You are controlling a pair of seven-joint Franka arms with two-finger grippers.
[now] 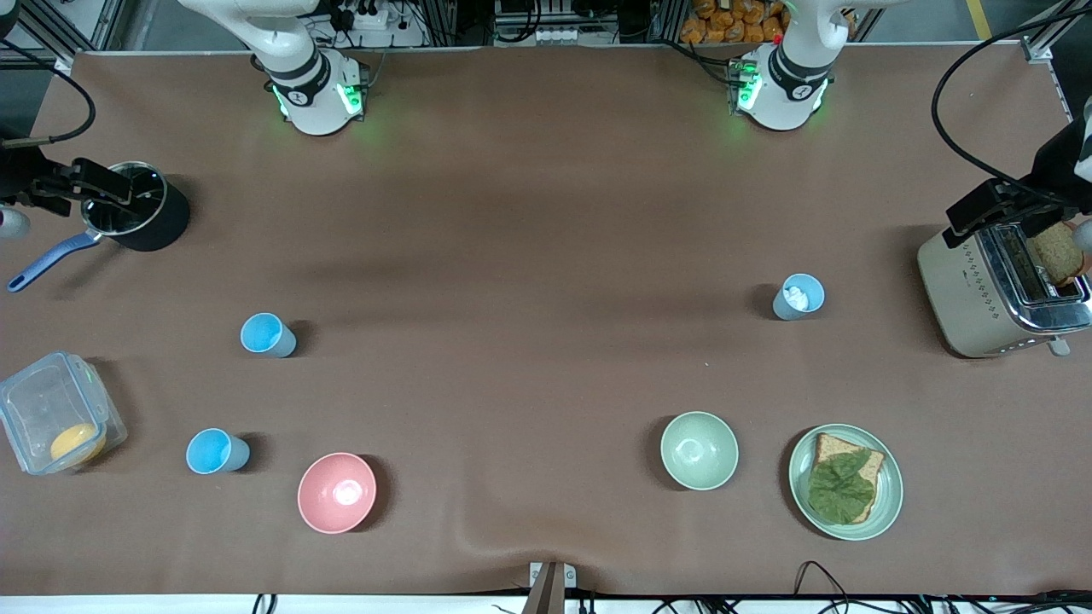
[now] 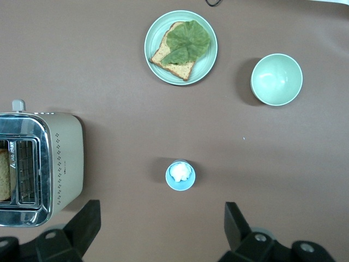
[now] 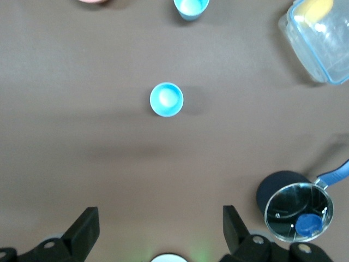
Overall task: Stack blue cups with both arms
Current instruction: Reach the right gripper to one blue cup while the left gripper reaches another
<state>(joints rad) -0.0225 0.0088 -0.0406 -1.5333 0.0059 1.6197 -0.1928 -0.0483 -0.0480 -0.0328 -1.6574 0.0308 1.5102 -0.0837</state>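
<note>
Both arms raised high, nothing held, no cup stacked yet. Left gripper (image 2: 158, 232) hangs with its fingers spread wide, over the table near the toaster (image 1: 998, 290); the grey-blue cup (image 2: 180, 176), with a white lump inside, stands upright almost straight below it, just ahead of the fingertips. Right gripper (image 3: 158, 232) likewise agape, over bare table near the saucepan (image 3: 297, 210); one sky-blue cup (image 3: 166, 99) stands upright well ahead of its fingertips, a second sky-blue cup (image 3: 191, 6) farther out again, beside the clear lidded box (image 3: 316, 41). Front view confirms three cups, all well apart: grey-blue cup toward the left arm's end, the two sky-blue ones toward the right arm's end, with the pink bowl (image 1: 337, 492) and green bowl (image 1: 699, 450) closer to the camera. Step in hand, as I judge it: the reach. To do it well: each gripper centres over its nearest cup first, then descends straight; pinch one wall at the rim, one finger inside. Tapered plastic, light, likely to tip if nudged sideways. Mind the lump when nesting.
</note>
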